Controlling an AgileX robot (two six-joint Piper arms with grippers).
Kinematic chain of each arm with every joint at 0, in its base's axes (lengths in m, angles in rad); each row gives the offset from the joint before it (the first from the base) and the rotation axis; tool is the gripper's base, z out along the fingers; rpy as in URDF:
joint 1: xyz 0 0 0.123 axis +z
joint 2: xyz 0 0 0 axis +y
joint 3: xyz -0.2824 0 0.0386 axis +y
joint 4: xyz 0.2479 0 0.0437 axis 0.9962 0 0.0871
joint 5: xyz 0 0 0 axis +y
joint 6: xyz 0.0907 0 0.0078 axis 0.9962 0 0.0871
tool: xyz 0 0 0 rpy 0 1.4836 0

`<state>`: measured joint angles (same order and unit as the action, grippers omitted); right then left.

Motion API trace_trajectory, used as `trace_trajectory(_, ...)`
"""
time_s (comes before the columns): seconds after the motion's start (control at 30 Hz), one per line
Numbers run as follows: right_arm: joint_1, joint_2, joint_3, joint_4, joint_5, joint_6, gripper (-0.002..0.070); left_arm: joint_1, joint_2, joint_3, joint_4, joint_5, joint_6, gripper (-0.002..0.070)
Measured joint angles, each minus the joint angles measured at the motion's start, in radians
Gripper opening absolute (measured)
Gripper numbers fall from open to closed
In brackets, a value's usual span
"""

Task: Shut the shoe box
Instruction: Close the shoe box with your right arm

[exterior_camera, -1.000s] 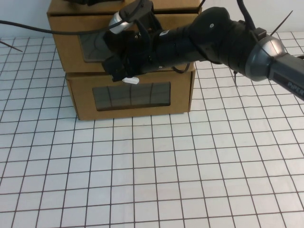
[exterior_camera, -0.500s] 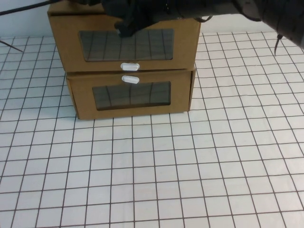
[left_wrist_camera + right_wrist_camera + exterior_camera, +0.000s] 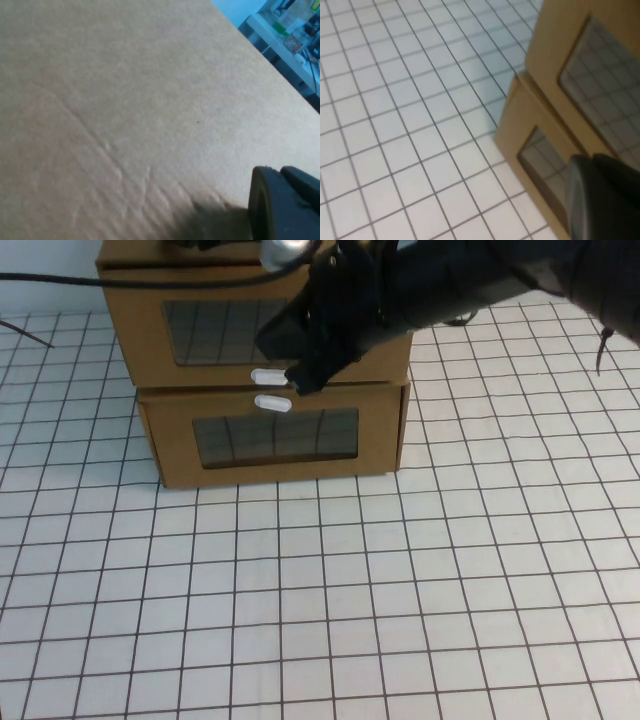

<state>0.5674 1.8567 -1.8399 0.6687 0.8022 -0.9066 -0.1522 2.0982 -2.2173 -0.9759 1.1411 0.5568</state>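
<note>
The right gripper (image 3: pixel 300 375) was seen at the shoe box (image 3: pixel 215 335) front, beside its white pull tab (image 3: pixel 268 377). The left gripper (image 3: pixel 282 205) was pressed near plain cardboard, possibly the box top; both pincers were shut

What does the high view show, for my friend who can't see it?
The right hand hangs in front of the top shoe box, close to its white pull tab. That box sits stacked on a second brown box on a white gridded table. The left hand cannot be made out here.
</note>
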Motion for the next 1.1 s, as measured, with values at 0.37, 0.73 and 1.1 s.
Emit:
trace_trajectory(0.37, -0.006, 0.079, 0.144, 0.099, -0.411, 0.2, -0.0013, 0.006, 0.004, 0.0, -0.031, -0.015, -0.012, -0.0004)
trace_trajectory(0.73, -0.032, 0.103, 0.147, 0.14, -0.522, 0.267, -0.0013, 0.007, 0.004, 0.0, -0.039, -0.021, -0.012, -0.0004)
trace_trajectory(1.1, -0.066, -0.023, 0.149, 0.151, -0.261, 0.076, -0.0013, 0.012, -0.051, 0.011, -0.003, -0.013, 0.013, -0.0004)
